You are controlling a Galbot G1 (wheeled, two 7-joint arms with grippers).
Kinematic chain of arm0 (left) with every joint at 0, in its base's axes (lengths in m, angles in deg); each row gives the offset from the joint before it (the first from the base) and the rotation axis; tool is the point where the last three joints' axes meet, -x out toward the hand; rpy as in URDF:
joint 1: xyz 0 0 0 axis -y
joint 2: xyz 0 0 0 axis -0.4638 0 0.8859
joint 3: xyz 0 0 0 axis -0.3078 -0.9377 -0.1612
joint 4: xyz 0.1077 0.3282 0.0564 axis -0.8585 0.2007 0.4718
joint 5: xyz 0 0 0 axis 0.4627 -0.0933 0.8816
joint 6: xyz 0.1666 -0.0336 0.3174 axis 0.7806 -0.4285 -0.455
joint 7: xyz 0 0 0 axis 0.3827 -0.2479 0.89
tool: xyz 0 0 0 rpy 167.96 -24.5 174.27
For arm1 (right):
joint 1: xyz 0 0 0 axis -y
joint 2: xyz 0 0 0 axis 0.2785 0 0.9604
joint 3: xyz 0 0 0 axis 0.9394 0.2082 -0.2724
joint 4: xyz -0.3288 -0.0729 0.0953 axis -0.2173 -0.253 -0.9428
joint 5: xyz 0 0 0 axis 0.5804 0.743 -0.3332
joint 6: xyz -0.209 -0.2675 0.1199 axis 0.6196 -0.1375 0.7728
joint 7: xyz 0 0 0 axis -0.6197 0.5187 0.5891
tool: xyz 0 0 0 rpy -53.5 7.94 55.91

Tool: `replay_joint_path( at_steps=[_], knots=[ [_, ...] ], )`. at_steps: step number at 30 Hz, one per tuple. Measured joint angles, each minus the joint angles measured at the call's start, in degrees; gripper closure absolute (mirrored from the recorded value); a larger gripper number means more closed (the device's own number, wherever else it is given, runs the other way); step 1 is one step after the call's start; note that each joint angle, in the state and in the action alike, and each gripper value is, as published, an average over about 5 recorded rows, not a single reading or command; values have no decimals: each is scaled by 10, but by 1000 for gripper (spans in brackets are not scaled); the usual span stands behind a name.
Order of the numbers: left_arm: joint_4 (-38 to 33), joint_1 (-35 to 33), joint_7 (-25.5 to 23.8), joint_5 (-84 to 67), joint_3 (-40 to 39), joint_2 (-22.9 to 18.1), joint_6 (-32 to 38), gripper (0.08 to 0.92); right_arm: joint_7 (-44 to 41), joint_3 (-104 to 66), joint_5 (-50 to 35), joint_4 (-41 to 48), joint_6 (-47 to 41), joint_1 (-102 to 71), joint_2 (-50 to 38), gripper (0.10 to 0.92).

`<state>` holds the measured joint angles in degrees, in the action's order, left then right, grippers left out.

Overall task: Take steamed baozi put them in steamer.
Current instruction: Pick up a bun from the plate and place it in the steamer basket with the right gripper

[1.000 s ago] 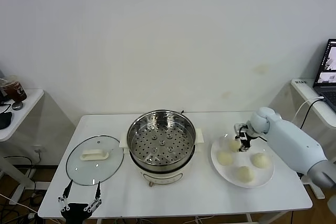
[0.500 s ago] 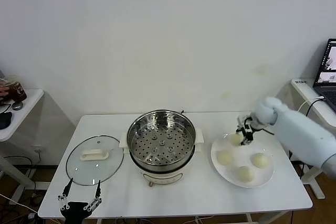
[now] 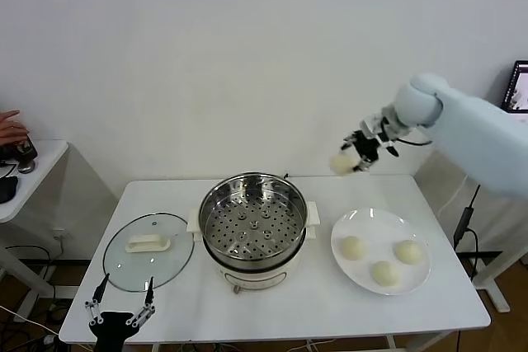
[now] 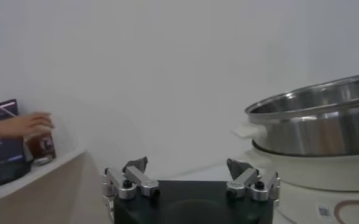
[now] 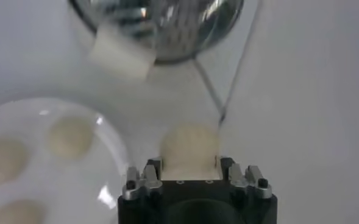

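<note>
While the right gripper [image 3: 353, 160] holds one baozi [image 3: 341, 164] tight between its jaws high in the air beside the steamer [image 3: 253, 220], the soft bun could slip and drop on the table [image 3: 322, 294]; the left gripper [image 3: 120, 319] waits low, jaws apart.

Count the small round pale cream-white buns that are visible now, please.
4. Three lie on the flat white round plate: front, left, right. The fourth bun is held in the right tool, raised above the table. None seems hidden.
</note>
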<state>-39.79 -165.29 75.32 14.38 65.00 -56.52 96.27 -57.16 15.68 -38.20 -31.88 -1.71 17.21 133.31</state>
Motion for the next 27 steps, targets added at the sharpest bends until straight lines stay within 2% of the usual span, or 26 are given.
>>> replay_joint_path(
  at_steps=[10,18,27],
  knots=[
    [-12,-4,-2,-3,17,-5,0,177,25,76,17,25,113,10,129,448],
    [-13,-3,-3,-4,25,-8,1,177,52,97,91,70,197,-10,200,448],
    [-12,-1,-3,-5,28,-9,1,177,74,97,176,124,262,-41,236,448]
  ],
)
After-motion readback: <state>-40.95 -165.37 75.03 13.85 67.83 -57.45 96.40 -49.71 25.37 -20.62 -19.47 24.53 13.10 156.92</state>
